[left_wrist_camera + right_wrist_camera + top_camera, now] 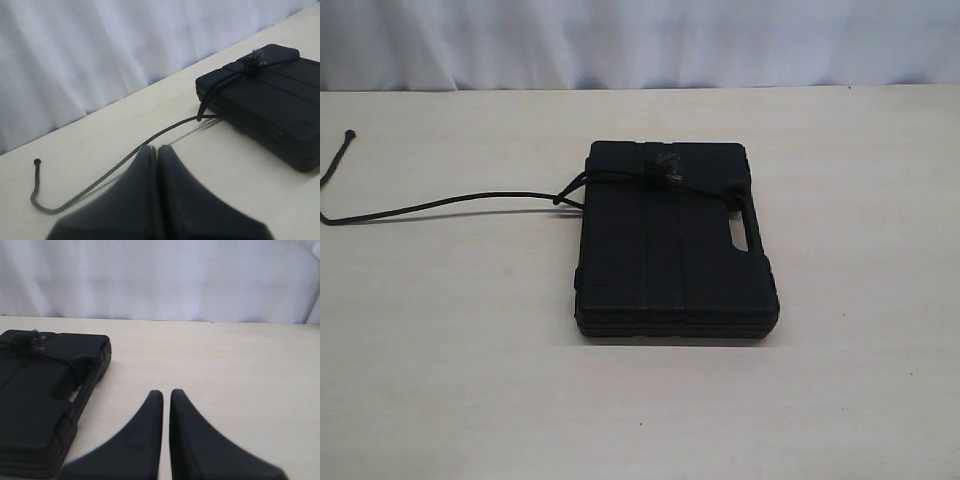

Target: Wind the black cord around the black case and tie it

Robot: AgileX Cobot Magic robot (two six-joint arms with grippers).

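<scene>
The black case [670, 250] lies flat in the middle of the table, its handle slot [745, 232] on the right. The black cord [440, 205] is wrapped round the case's far end and ends there in a fuzzy knot [665, 170] on the lid. Its free length trails left across the table to a small knotted tip [350, 133]. Neither gripper shows in the exterior view. In the left wrist view my left gripper [157, 147] is shut and empty above the trailing cord [125, 160], away from the case [270, 100]. My right gripper [166, 392] is shut on nothing, beside the case [35, 390].
The pale wooden table [840, 380] stretches bare in front and to the right of the case. A white curtain [640, 40] hangs behind the table's far edge.
</scene>
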